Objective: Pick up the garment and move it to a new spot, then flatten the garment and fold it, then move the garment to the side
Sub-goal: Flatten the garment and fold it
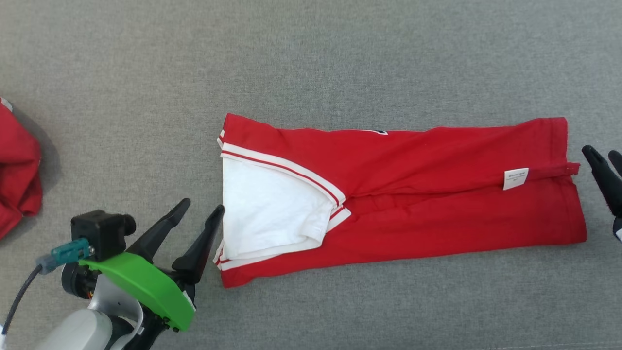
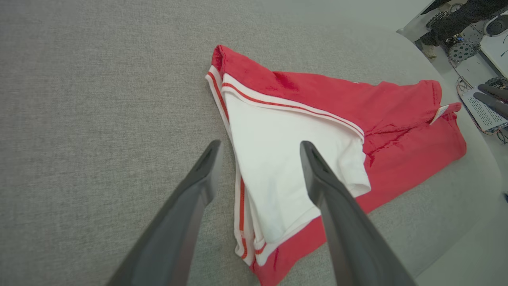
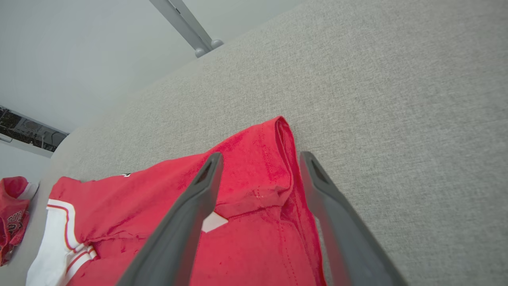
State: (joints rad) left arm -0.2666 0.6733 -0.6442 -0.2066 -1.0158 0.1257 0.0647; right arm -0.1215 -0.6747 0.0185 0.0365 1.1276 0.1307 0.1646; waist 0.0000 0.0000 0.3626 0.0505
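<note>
Our red garment (image 1: pixel 427 194) lies on the grey tabletop (image 1: pixel 340 58), long side running 9 to 3 o'clock. Our left pincer (image 1: pixel 201 206) sits spread wide, holding nothing, at its 9 o'clock end; our right pincer (image 1: pixel 601 151), likewise, at 3.

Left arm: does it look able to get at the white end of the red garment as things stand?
Probably yes. Its jaws stand open right at the edge of the white end of the red garment, and nothing lies between them.
</note>
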